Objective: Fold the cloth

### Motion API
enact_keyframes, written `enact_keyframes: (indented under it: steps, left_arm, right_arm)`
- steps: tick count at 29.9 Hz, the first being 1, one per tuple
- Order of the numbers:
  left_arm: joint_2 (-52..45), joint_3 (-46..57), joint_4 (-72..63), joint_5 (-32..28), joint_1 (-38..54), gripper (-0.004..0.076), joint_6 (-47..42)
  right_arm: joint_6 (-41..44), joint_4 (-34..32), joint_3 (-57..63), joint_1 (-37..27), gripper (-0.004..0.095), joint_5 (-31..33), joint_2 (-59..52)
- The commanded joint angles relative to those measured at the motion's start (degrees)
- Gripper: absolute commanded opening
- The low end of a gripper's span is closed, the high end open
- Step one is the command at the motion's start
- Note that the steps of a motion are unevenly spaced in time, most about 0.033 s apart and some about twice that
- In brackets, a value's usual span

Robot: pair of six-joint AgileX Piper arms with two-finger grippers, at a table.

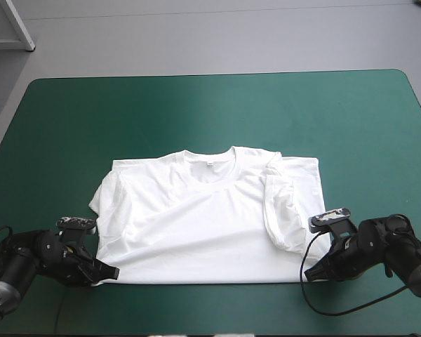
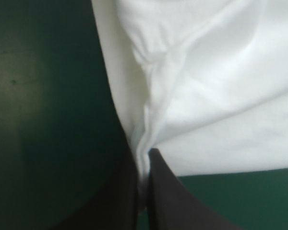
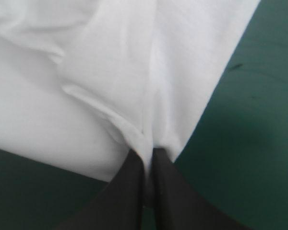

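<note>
The white T-shirt [image 1: 210, 221] lies spread on the teal-green cover, collar toward the far edge, one sleeve folded in over its right side. My left gripper [image 1: 107, 274] sits at the shirt's near left corner, shut on a pinch of the T-shirt [image 2: 216, 86]. My right gripper [image 1: 310, 272] sits at the near right corner, shut on the T-shirt [image 3: 110, 72] hem. In the left wrist view the left gripper [image 2: 144, 165] holds a thin ridge of fabric. The right gripper [image 3: 149, 160] pinches a small fold the same way.
Bare teal-green cover [image 1: 210, 112] stretches beyond the collar to the far edge and on both sides of the shirt. A narrow strip of cover runs between the hem and the table's near edge.
</note>
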Motion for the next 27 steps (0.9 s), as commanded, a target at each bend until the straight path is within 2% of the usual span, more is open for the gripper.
enact_keyframes:
  steps: [1,6,14,18,22,27]
  left_arm:
    - [-3.61,-1.29,0.36,1.70,-0.06,0.0019,-0.37]
    - [-9.98,-1.29,3.66,8.09,-0.06,0.0019,-2.84]
    - [-18.12,-6.60,4.05,11.12,-0.06,0.0019,-4.30]
    - [-17.34,-11.31,3.94,11.26,-0.06,0.0019,-4.30]
    - [-13.78,-16.40,2.65,10.87,-0.06,0.0019,-3.35]
    - [-7.19,-22.40,1.74,7.33,-0.06,0.0019,-1.56]
  right_arm:
    - [0.51,-1.81,-1.07,-0.13,-0.0008,2.63,-3.86]
    - [2.02,-1.40,-1.07,-0.13,-0.0008,7.82,-10.96]
    - [3.35,-1.32,-1.18,-0.13,-0.0010,14.13,-24.06]
    - [3.59,-1.32,-2.63,-0.13,-0.0016,12.87,-26.05]
    - [3.13,-1.70,-6.73,-0.13,-0.0018,8.59,-25.40]
    - [2.23,-3.54,-13.75,-0.13,-0.0017,3.13,-19.71]
